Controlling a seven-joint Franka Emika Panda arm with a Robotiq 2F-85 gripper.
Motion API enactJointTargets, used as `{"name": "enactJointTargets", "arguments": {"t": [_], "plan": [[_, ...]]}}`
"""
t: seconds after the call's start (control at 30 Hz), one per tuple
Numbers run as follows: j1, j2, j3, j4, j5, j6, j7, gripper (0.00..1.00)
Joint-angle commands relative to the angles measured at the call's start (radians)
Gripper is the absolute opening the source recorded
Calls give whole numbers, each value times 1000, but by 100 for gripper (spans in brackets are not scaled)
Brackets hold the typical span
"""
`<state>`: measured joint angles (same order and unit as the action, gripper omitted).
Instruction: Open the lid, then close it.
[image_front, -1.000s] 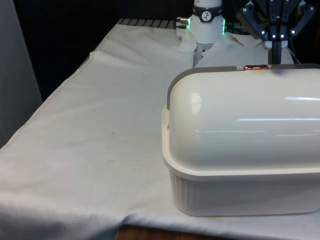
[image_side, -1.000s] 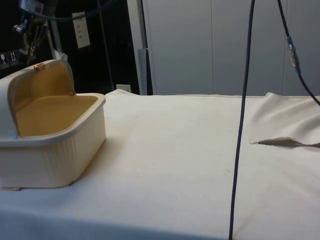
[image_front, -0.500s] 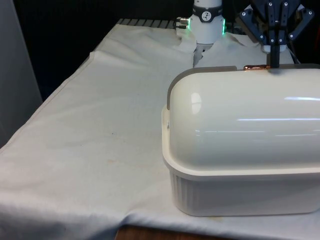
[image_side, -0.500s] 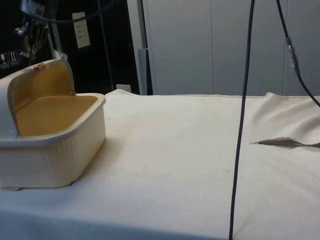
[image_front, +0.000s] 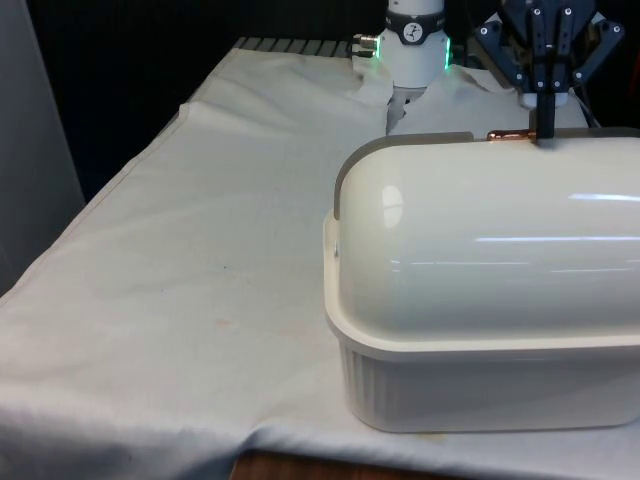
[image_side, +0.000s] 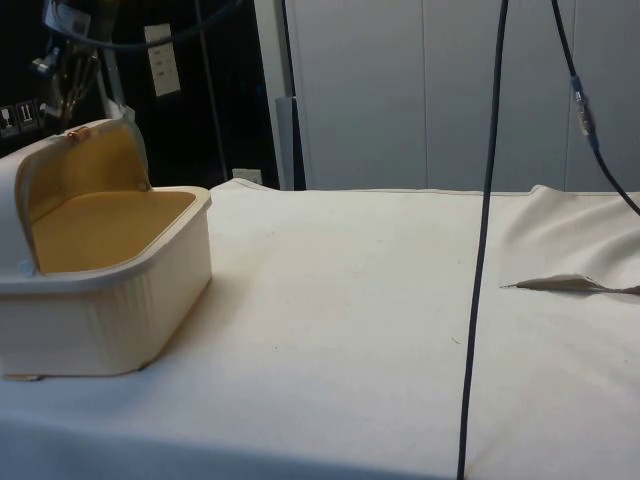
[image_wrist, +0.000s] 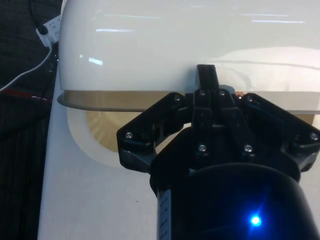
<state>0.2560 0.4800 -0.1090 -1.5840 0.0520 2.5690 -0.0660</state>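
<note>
A: Where is the bread box (image_front: 480, 300)?

B: On the tabletop (image_front: 200, 260), toward the front view's right. That camera faces its rounded cream back. The side view looks into its mouth: the lid (image_side: 85, 170) is rolled up and back, baring a tan inside and floor.

A: And the handle?

B: A small copper handle (image_front: 510, 134) sits on the lid's top edge. In the side view it is a speck at the crest (image_side: 78, 131).

A: The end effector?

B: The end effector (image_front: 546, 125) hangs tip-down at the lid's top edge, just beside the handle on the front view's right. From the wrist its fingers (image_wrist: 206, 80) stand pressed together with no gap, clenched, at the lid's edge by the copper glint. Whether anything is pinched between them I cannot tell.

A: Anything else?

B: A black cable (image_side: 485, 240) hangs across the side view.
</note>
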Motion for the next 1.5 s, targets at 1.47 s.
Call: {"name": "enactJointTargets", "arguments": {"t": [1.47], "plan": [[-4, -16, -7, 15, 0, -262, -9, 0]]}}
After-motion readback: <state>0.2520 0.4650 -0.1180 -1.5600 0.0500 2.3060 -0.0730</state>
